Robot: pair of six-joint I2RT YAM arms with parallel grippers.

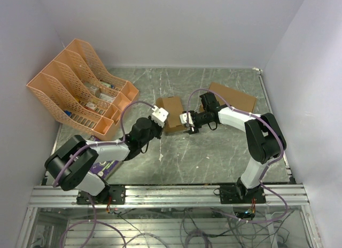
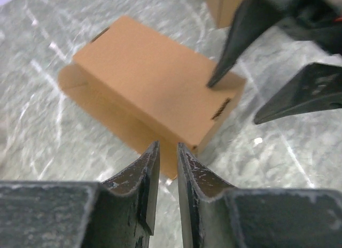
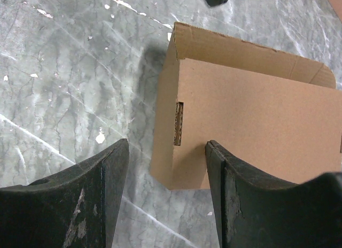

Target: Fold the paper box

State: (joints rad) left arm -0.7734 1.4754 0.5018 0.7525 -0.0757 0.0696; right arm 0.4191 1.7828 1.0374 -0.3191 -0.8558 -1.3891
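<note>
The paper box (image 1: 172, 113) is a small brown cardboard box lying on the marble table between the two arms. The left wrist view shows its broad top face (image 2: 149, 82) with slots near both ends and a flap underneath. My left gripper (image 2: 168, 147) hangs just short of its near edge, jaws a narrow slit apart and nothing between them. My right gripper (image 3: 166, 146) is open over the box's corner (image 3: 176, 152). One of its fingertips (image 2: 214, 81) rests on the box's top and the other hangs over the table.
An orange mesh file rack (image 1: 80, 90) holding small items stands at the back left. A larger brown cardboard box (image 1: 232, 97) lies behind the right arm. A purple item (image 1: 104, 167) sits under the left arm. White walls enclose the marble table (image 1: 203, 152).
</note>
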